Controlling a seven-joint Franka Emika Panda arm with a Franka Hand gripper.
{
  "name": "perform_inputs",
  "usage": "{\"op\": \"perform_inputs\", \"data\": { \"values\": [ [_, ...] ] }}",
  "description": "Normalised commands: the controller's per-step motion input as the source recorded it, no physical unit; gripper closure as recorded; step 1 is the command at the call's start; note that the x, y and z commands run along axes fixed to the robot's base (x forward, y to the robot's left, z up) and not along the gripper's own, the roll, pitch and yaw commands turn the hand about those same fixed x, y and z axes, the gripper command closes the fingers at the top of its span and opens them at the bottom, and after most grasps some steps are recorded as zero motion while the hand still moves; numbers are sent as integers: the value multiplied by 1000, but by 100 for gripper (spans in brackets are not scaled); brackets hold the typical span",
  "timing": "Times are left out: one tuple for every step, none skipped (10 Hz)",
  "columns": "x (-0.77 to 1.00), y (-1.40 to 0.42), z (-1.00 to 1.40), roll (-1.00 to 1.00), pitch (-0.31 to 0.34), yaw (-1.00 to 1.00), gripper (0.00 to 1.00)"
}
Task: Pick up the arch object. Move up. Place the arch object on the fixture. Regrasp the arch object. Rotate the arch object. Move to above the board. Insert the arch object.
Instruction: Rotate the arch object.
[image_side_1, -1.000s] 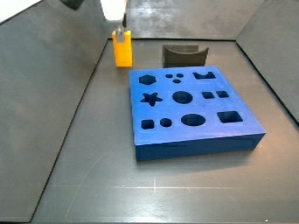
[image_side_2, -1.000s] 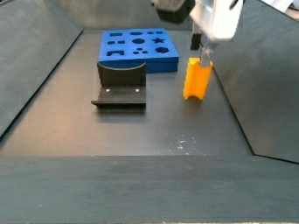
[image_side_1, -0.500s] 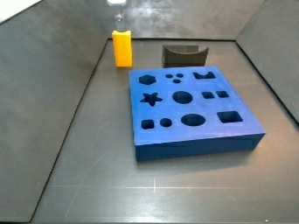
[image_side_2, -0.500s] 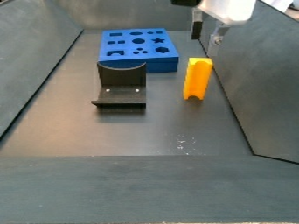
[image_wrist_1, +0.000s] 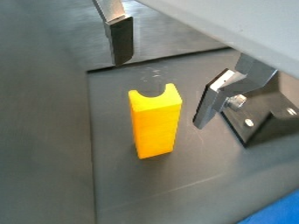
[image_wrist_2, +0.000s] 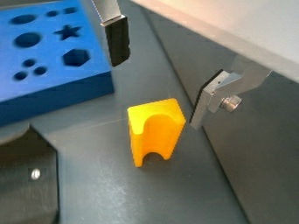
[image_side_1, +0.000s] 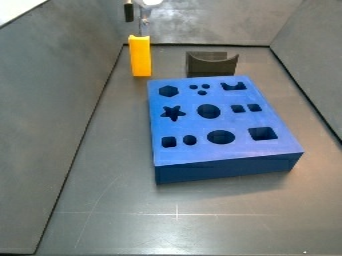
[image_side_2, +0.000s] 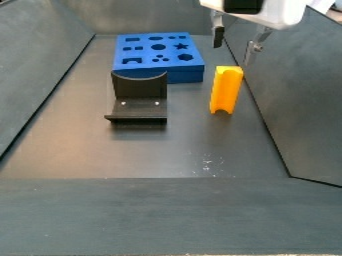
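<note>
Fixture (image_side_2: 136, 100) sits lower left of frame, arch object (image_side_2: 226, 90) upright on floor at centre right, gripper (image_side_2: 235, 40) spread and empty above it near the top edge; pick-up step pending, descent and closing needed.

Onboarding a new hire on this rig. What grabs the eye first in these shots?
The arch object, bright orange-yellow, stands upright on the dark floor, apart from everything else. Next is the board, a big blue slab with star, circle, hexagon and square cut-outs, with the dark fixture on the floor just in front of it in a side view. The claw hangs open above the arch object, its fingers clear of it on either side.
</note>
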Motion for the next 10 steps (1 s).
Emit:
{"op": "perform_inputs", "data": {
  "values": [
    [46,-3,-36,0,-16,1000,0],
    [47,-3,-32,0,-18,1000,0],
    [46,-4,-30,0,-19,1000,0],
    [46,-3,-30,0,-21,1000,0],
    [46,-3,-30,0,-23,1000,0],
    [46,-3,-30,0,-25,1000,0],
    [45,-3,-29,0,-28,1000,0],
    [45,-3,-30,0,-32,1000,0],
    [45,-3,-30,0,-37,1000,0],
    [45,-3,-30,0,-42,1000,0]
  ]
}}
